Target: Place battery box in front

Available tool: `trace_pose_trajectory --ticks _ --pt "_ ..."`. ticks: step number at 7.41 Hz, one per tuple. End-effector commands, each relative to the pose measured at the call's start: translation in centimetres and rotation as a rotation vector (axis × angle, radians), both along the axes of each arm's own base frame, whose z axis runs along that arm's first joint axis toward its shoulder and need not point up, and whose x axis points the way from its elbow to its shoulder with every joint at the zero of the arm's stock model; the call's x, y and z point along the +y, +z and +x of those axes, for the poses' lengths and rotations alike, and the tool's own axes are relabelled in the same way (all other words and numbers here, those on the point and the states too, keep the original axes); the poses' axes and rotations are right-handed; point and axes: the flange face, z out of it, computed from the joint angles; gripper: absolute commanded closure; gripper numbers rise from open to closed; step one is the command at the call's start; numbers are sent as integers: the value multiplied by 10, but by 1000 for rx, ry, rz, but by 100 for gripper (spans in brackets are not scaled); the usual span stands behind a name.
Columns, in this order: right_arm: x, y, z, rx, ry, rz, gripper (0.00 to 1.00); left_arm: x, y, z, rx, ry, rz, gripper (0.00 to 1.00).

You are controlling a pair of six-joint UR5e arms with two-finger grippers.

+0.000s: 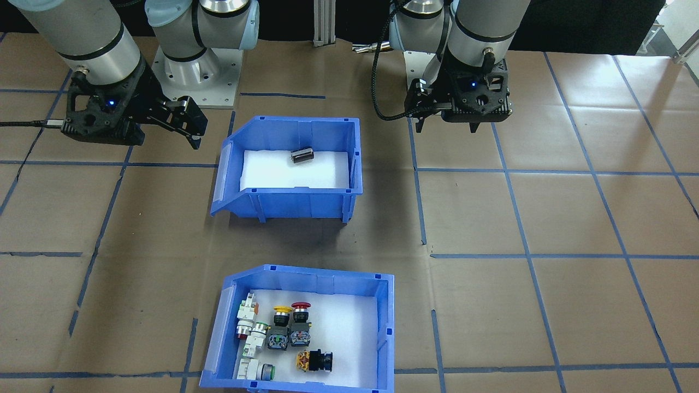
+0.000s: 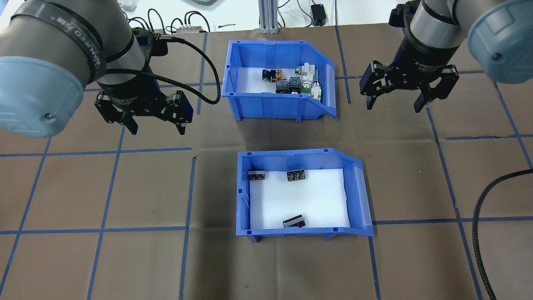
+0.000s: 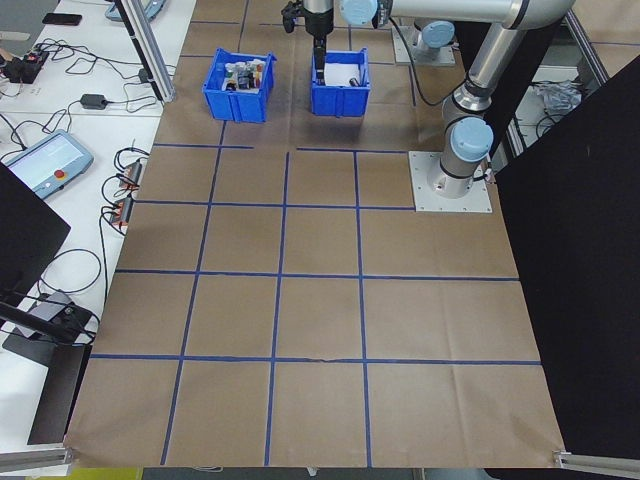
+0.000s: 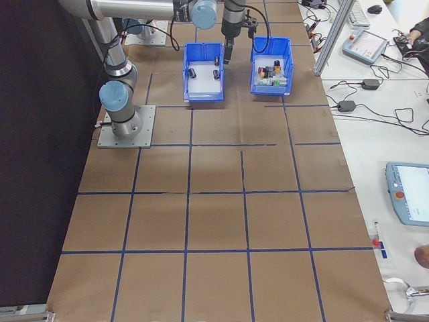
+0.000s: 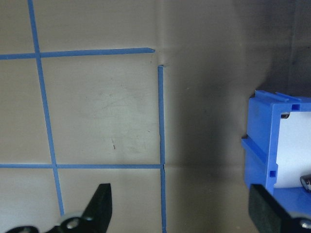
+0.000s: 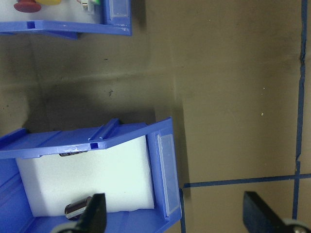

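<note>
The battery box (image 2: 308,232) is a blue bin with a white foam liner, standing mid-table on the robot's side. Three black batteries (image 2: 295,175) lie inside it. The front-facing view shows this battery box (image 1: 295,204) with one battery (image 1: 302,156) visible. My left gripper (image 2: 152,121) hovers open, left of and beyond the box, holding nothing. My right gripper (image 2: 393,99) hangs open to the box's far right, also holding nothing. In the left wrist view, the left gripper (image 5: 182,213) sees a corner of the box (image 5: 272,145). In the right wrist view, the right gripper (image 6: 175,213) looks down on the box's sloped end (image 6: 165,170).
A second blue bin (image 2: 270,109) with colourful push-button switches stands beyond the battery box, at the table's far side (image 1: 327,281). Brown paper with blue tape grid lines covers the table (image 2: 104,187). A black cable (image 2: 483,216) loops at the right edge.
</note>
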Motion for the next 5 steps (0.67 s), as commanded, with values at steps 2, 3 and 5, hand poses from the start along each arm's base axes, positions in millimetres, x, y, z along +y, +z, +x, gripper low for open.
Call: trace_pose_trajectory --ticks 2,3,5 --pt "-5 -11 0 0 -2 28 0 5 5 1 1 21 -23 0" --pt "-5 -12 -1 7 0 28 0 3 1 2 -1 52 -23 0" --pt "-6 -11 -2 11 17 20 0 8 5 2 -10 240 -38 0"
